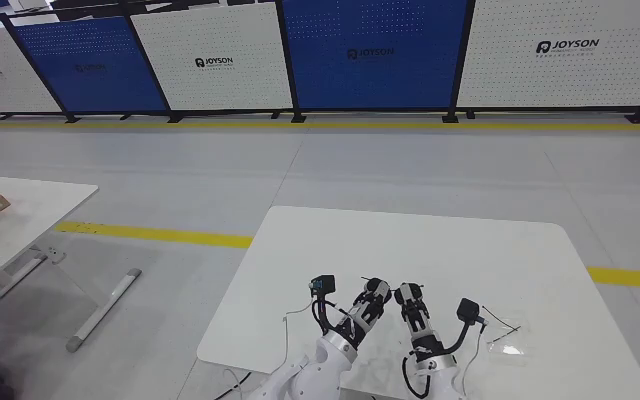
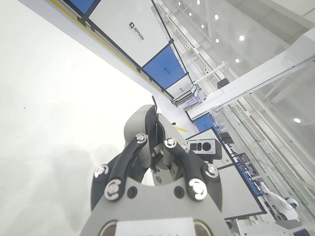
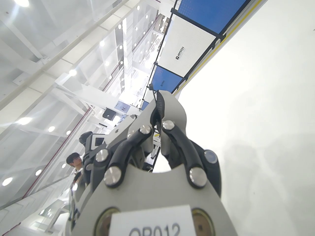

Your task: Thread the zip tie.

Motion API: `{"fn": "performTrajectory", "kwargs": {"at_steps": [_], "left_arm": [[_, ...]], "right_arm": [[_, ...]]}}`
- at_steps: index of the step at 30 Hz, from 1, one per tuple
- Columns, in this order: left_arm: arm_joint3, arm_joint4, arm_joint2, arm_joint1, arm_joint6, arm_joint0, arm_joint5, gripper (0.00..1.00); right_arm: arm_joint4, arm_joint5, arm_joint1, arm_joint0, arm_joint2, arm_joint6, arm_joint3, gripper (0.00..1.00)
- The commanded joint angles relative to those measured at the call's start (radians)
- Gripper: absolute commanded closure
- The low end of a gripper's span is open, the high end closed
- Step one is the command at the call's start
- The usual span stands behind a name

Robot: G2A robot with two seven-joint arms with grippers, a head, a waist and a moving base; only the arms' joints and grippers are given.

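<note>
Both grippers hover close together over the near part of the white table (image 1: 420,245), fingers pointing away from the robot. My left gripper (image 2: 155,114) is shut on a thin black zip tie tail (image 2: 154,100), whose tip pokes out past the fingertips. In the top view it (image 1: 377,288) sits just left of the right gripper (image 1: 407,292). My right gripper (image 3: 158,99) is shut on a black zip tie end; its small square head (image 3: 151,87) sticks out beyond the fingertips. The length of tie behind the fingers is hidden, so I cannot tell if both ends belong to one tie.
Loose black zip ties (image 1: 503,322) and a clear plastic bag (image 1: 512,349) lie on the table to the right of the arms. The far half of the tabletop is bare. Another white table (image 1: 30,205) stands off to the left across the floor.
</note>
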Motion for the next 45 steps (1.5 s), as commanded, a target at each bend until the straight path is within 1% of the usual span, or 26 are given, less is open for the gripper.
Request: {"fn": "performTrajectory", "kwargs": {"at_steps": [1, 5, 9, 10, 11, 12, 13, 14, 16, 19, 31, 42, 43, 44, 45], "left_arm": [[0.001, 0.001, 0.000, -0.001, 0.000, -0.001, 0.003, 1.00], [0.001, 0.002, 0.000, -0.002, 0.003, 0.000, 0.010, 1.00], [0.001, 0.004, 0.000, -0.004, 0.009, -0.001, 0.027, 1.00], [0.001, 0.003, 0.000, -0.004, 0.009, -0.002, 0.034, 1.00], [0.000, 0.003, 0.001, -0.005, 0.009, -0.003, 0.037, 1.00], [0.000, 0.004, 0.001, -0.005, 0.008, -0.003, 0.039, 1.00], [0.000, 0.004, 0.001, -0.005, 0.008, -0.004, 0.041, 1.00], [0.000, 0.004, 0.002, -0.006, 0.007, -0.004, 0.045, 1.00], [0.000, 0.003, 0.003, -0.007, 0.007, -0.005, 0.052, 1.00], [-0.001, 0.001, 0.005, -0.008, 0.007, -0.006, 0.054, 1.00], [-0.005, 0.006, 0.004, -0.011, 0.005, -0.004, 0.051, 1.00], [-0.002, 0.000, 0.002, -0.014, 0.010, -0.005, 0.048, 1.00], [-0.002, 0.000, 0.002, -0.014, 0.009, -0.005, 0.048, 0.84], [-0.002, 0.001, 0.002, -0.015, 0.009, -0.005, 0.048, 0.71], [-0.001, 0.001, 0.002, -0.015, 0.009, -0.005, 0.048, 0.62]], "right_arm": [[0.002, -0.004, 0.000, 0.000, 0.000, -0.002, 0.001, 0.00], [0.005, -0.015, 0.001, -0.003, 0.003, -0.009, 0.000, 0.00], [0.003, -0.027, 0.002, -0.013, 0.009, -0.025, -0.003, 0.00], [-0.001, -0.029, 0.003, -0.016, 0.011, -0.032, -0.004, 0.11], [-0.005, -0.031, 0.003, -0.018, 0.011, -0.036, -0.006, 0.17], [-0.009, -0.031, 0.003, -0.020, 0.012, -0.039, -0.007, 0.43], [-0.011, -0.030, 0.004, -0.022, 0.012, -0.042, -0.008, 0.52], [-0.014, -0.028, 0.004, -0.023, 0.012, -0.045, -0.009, 0.54], [-0.016, -0.025, 0.004, -0.024, 0.012, -0.047, -0.011, 0.69], [-0.017, -0.022, 0.004, -0.024, 0.012, -0.049, -0.012, 1.00], [-0.025, -0.005, 0.004, -0.020, 0.011, -0.059, -0.019, 1.00], [-0.034, -0.007, 0.004, -0.019, 0.009, -0.070, -0.015, 1.00], [-0.036, -0.006, 0.004, -0.019, 0.009, -0.071, -0.015, 1.00], [-0.038, -0.005, 0.004, -0.019, 0.008, -0.073, -0.015, 1.00], [-0.039, -0.005, 0.004, -0.019, 0.008, -0.074, -0.015, 1.00]]}}
